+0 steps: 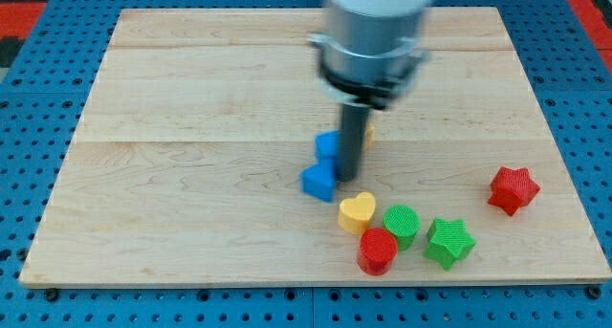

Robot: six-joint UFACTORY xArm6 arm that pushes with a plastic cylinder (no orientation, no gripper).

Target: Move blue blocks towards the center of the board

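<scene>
My rod comes down from the grey arm housing at the view's top centre and reaches the wooden board close to its middle. My tip sits right against the blue blocks, on their right side as the view shows them. There are no jaws on this rig, only the plain rod, so nothing is clamped or let go; the tip simply rests at board height beside the blocks.

Two blue blocks lie near the centre of the board. The lower blue block is just left of and below the tip, and looks chunky and angular, though I cannot make out its exact shape. The upper blue block is partly hidden behind the rod; it touches or nearly touches the lower one. A sliver of something yellow-orange peeks out on the rod's right side, too hidden to name.

Below and to the right of the tip is a cluster of other pieces: a yellow heart, then a green cylinder just beside it, a red cylinder touching both from below, and a green star to the right of them. A red star sits well apart, near the board's right edge. The board rests on a blue perforated table.
</scene>
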